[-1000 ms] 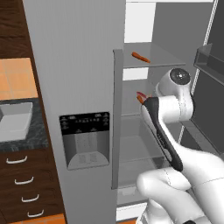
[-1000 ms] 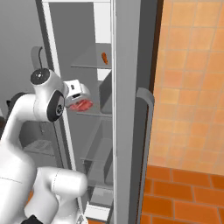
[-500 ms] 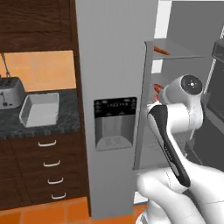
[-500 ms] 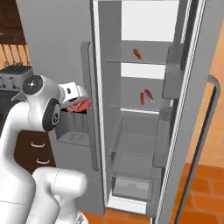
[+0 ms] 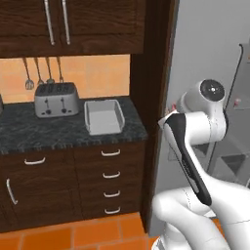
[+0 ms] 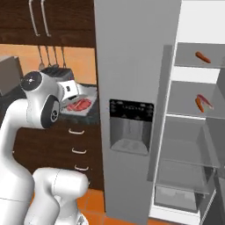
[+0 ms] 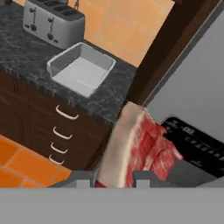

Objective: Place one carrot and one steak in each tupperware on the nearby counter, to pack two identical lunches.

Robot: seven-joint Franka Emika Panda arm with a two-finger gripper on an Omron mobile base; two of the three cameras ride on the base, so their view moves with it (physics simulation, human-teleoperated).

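No legible text, only blurred marks on fridge dispenser panel (image 6: pixel 131 108).

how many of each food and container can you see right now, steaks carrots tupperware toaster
steak: 2, one held in the gripper at, one on the fridge shelf
carrot: 2, upper shelf and the shelf below it
tupperware: 1, on the counter
toaster: 1
total: 6

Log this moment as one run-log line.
gripper: shut on steak | tupperware: empty, on counter beside toaster | fridge: open
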